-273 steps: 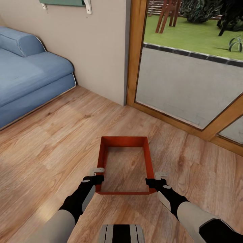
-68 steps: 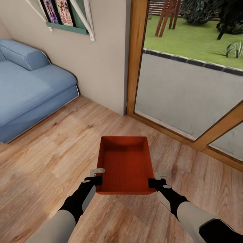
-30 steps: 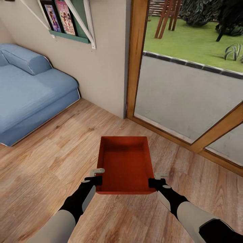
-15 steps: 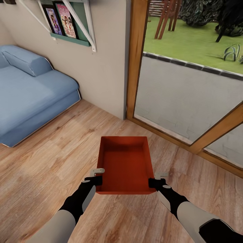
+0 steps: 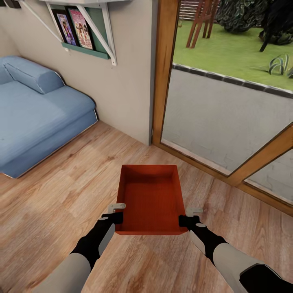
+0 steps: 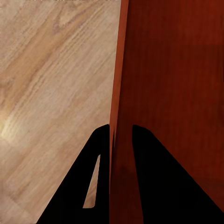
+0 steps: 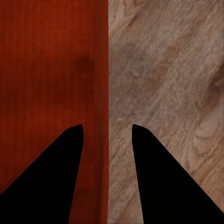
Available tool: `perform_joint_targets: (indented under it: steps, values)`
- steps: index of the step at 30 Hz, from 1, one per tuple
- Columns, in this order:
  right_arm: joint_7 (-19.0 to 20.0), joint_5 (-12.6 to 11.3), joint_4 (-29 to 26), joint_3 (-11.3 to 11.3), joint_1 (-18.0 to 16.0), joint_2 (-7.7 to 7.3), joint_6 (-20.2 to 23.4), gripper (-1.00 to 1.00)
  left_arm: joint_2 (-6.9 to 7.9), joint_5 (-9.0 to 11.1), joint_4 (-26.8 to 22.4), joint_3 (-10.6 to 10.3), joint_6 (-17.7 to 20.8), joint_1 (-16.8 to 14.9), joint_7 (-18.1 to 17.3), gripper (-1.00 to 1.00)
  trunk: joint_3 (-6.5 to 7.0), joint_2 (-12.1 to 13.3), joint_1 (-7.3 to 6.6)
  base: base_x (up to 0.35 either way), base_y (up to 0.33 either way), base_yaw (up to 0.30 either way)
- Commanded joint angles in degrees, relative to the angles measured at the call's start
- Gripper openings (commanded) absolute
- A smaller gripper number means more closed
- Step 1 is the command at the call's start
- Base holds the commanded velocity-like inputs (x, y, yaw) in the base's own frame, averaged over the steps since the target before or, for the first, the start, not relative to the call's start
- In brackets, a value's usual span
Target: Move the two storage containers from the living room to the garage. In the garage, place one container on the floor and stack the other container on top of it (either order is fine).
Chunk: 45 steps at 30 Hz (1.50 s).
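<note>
One red-orange storage container [image 5: 149,201] hangs level in front of me over the living room's light wood planks [image 5: 53,195], its open top facing up and nothing inside. My left gripper [image 5: 118,217] is shut on its left wall near the close corner, and my right gripper's fingers stand apart around the right wall opposite. In the left wrist view the left gripper [image 6: 120,133] straddles the thin container wall [image 6: 119,70]. In the right wrist view the right gripper [image 7: 106,127] has one finger inside and one outside the container wall [image 7: 103,56].
A blue sofa [image 5: 36,110] stands at the left against the wall, under a shelf [image 5: 81,28] with picture books. A wood-framed glass door [image 5: 219,106] runs ahead and to the right, with paving and a lawn behind it. Open plank floor lies around me.
The whole picture has slid slightly, showing more of the shelf and sofa, so the camera has moved. The container stays in both grippers at the same spot relative to my arms.
</note>
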Motion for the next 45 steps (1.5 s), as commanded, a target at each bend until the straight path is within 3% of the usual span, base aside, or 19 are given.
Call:
perform_joint_targets:
  steps: [1, 45]
  values:
    - [0.02, -1.67, 0.14, 0.71, -0.03, -0.04, -0.1, -1.0, 0.12, -0.7, -0.22, -0.42, -0.75, -0.02, 0.89, -1.0, 0.15, 0.39, -0.23, 0.0, 0.0, 0.0]
    - [0.08, -1.64, 0.11, 0.79, -0.01, -0.05, -0.87, -1.0, 0.12, -0.72, -0.22, -0.44, -0.75, -0.02, 0.86, -1.0, 8.05, 18.04, -9.89, 0.0, 0.0, 0.0]
